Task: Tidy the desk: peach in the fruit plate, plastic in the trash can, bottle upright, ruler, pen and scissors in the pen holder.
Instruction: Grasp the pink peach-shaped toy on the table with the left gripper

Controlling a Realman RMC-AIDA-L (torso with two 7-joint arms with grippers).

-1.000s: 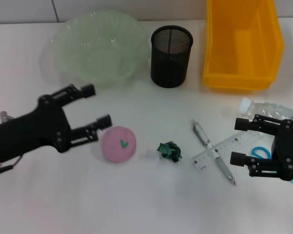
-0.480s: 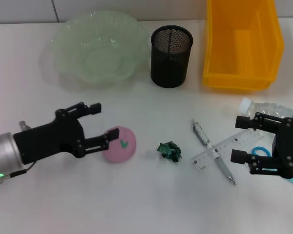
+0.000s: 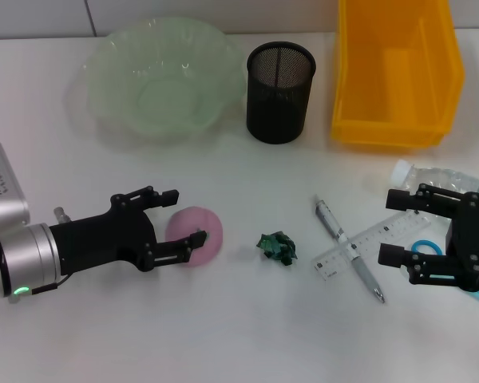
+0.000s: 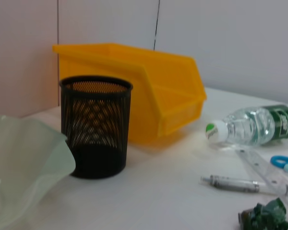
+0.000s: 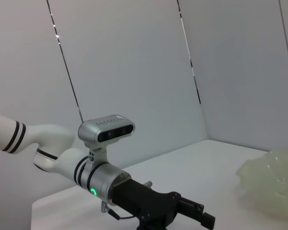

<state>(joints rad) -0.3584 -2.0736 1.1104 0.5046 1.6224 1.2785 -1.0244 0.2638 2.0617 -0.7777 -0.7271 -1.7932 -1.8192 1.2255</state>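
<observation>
Peach [image 3: 195,246], pink and round, sits on the white desk [image 3: 223,335] by the two open fingers of my left gripper [image 3: 185,217]. One finger is by its far left edge and one over its top. I cannot tell if they touch it yet.

From my head I see the pale green fruit plate [image 3: 156,80] at the back, the black mesh pen holder [image 3: 280,92] beside it, and the yellow trash can [image 3: 395,72] to the right of that. A crumpled bit of green plastic [image 3: 277,246] lies just right of the peach. The pen [image 3: 347,259] lies across the clear ruler [image 3: 367,246]. My right gripper [image 3: 393,227] hangs over the right side of the desk with its fingers apart and nothing in them. It covers part of the blue scissors [image 3: 425,248] and the lying bottle [image 3: 439,179].

My left wrist camera does not show the peach or my own fingers. It does show the pen holder from the side, standing between the plate's wavy edge and the yellow can, and the bottle on its side with its white cap and green label.

My right wrist camera sees none of the small things. It shows my left arm from across the desk, with a green light on it, and a bit of the plate.
</observation>
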